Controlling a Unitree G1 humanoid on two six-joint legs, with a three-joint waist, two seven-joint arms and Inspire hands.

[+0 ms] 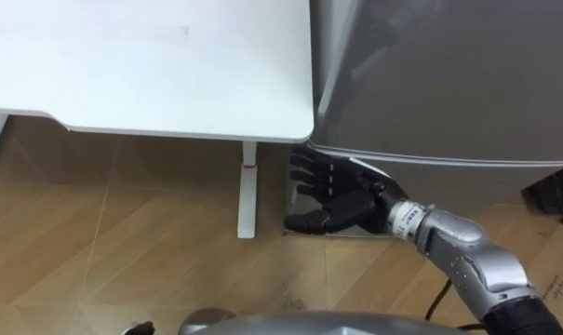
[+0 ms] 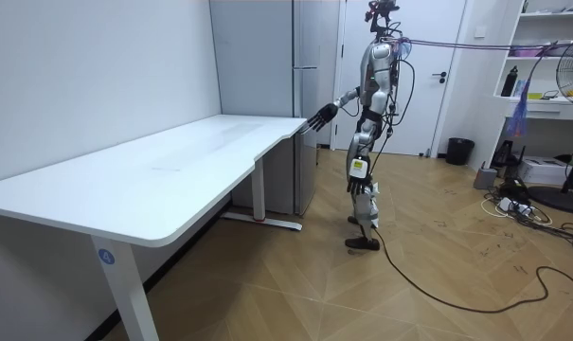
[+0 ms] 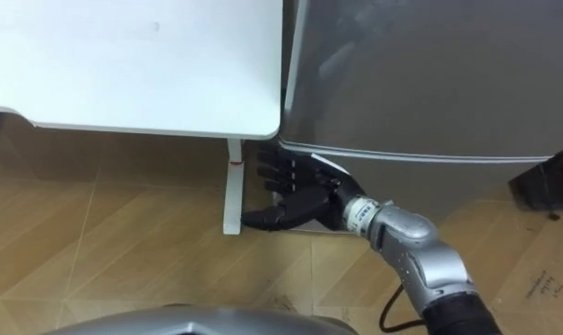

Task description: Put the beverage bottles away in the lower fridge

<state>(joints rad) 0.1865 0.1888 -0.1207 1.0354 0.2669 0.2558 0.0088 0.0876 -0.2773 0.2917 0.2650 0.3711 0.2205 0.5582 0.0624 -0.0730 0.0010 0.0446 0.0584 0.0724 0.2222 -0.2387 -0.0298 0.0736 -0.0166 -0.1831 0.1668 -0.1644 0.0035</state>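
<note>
On the left is the white table (image 1: 151, 65); its far end is cut off. Its leg (image 1: 248, 191) goes down to the wood floor (image 1: 123, 242). Just right of the leg is the right hand (image 1: 341, 200). Its fingers are straight and spread, and it holds nothing. It is in front of the grey fridge (image 1: 449, 84), near the fridge's left edge, just below a thin line across the door. I cannot tell if the hand touches the fridge. The fridge stands right beside the table's corner, and its top is cut off. At the far right is a dark thing (image 1: 556, 191), cut off too. In the room view the robot stands facing the fridge. Its left hand (image 2: 367, 121) is down by its hip, too small to make out.
</note>
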